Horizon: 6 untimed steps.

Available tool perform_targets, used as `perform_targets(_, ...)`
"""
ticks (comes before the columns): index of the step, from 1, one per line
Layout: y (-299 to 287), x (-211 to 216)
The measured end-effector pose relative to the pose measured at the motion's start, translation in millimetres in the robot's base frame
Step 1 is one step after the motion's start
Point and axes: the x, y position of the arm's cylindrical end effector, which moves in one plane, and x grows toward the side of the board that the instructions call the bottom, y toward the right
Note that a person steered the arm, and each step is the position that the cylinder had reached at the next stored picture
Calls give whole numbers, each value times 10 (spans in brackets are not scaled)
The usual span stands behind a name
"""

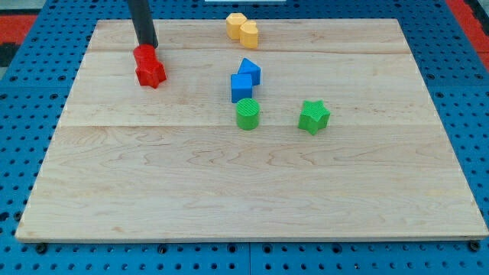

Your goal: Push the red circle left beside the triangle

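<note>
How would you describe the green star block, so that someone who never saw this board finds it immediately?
Start at the wooden board and look a little to the view's right of its middle. Two green blocks sit there below the blue blocks. The green star is the one farther to the view's right, standing apart and pointed, while the green cylinder is round.

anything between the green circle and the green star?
No. In the camera view the stretch of board between the green circle and the green star is bare wood; the blue blocks sit above the circle, not between.
</note>
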Motion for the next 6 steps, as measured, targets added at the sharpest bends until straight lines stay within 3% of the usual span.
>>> perform_targets(3, -531, 349)
perform_targets(5, 787, 573)
perform_targets(6, 779, 573)
